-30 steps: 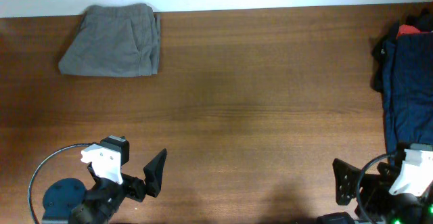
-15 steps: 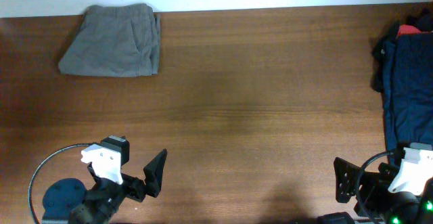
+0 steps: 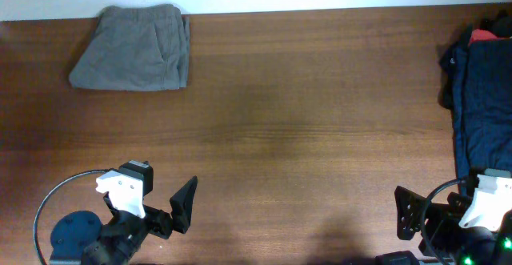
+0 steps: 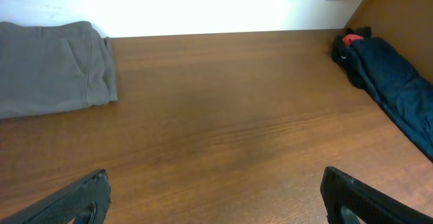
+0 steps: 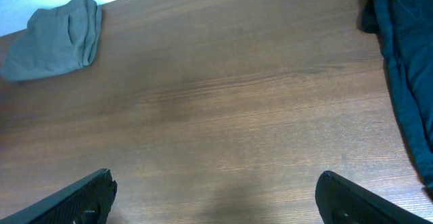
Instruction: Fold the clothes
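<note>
The table (image 3: 304, 137) is a brown wood-grain surface filling most of the overhead view, with a white wall along its far edge.

The dark navy garments (image 3: 484, 105) lie heaped along the right edge of the table, running from the far corner toward the near side. Their lower end reaches close to the right arm's hardware in the overhead view.

The grey-olive shorts (image 3: 136, 49) lie flat at the far left of the table, with their top edge against the wall line. They form a compact, roughly rectangular bundle. Layered edges show along the right side, and a seam runs down near that side. They sit well apart from both arms and from the navy garments.

The left end effector (image 4: 215, 183) sits at the near left of the table and points toward the far edge. Its black fingers (image 4: 81, 200) appear at the two lower corners of the wrist view, spread wide, with only bare table between them. It holds nothing.

The right end effector (image 5: 215, 183) sits at the near right. Its fingers (image 5: 352, 197) are likewise spread wide and hold nothing.

A black cable (image 3: 48, 201) loops beside the left arm, above a blue round base (image 3: 76, 231).

A red cloth (image 3: 482, 35) shows as a small patch at the far end of the navy heap, partly covered by it.
</note>
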Robot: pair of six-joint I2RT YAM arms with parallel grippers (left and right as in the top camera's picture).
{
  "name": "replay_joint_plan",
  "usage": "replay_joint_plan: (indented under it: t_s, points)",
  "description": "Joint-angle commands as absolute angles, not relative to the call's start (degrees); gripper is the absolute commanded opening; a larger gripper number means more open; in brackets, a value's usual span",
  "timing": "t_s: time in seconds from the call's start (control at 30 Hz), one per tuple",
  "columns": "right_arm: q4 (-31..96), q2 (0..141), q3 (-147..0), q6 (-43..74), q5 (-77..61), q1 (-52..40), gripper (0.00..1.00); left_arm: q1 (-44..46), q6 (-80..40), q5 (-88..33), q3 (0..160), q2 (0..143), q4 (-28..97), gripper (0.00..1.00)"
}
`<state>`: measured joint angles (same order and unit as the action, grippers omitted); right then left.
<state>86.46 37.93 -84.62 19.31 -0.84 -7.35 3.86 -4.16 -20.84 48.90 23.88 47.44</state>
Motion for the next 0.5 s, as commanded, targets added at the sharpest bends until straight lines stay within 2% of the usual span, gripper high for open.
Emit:
replay_joint_plan:
  t_s: [0.0, 0.27, 0.47]
  points:
    - [86.26, 37.98, -84.31, 19.59, 0.54, -7.86, 0.99, 3.97, -4.89, -21.67, 48.64, 23.75, 47.18, 0.99]
    - [85.82, 35.51, -83.02, 18.79, 2.90, -7.07, 0.99, 3.97, -4.89, -21.67, 48.62, 23.75, 47.18, 0.99]
    - [77.10, 27.16, -72.84, 13.89, 3.27, -4.23, 0.99, 3.97, -4.89, -21.67, 48.64, 23.75, 47.18, 0.99]
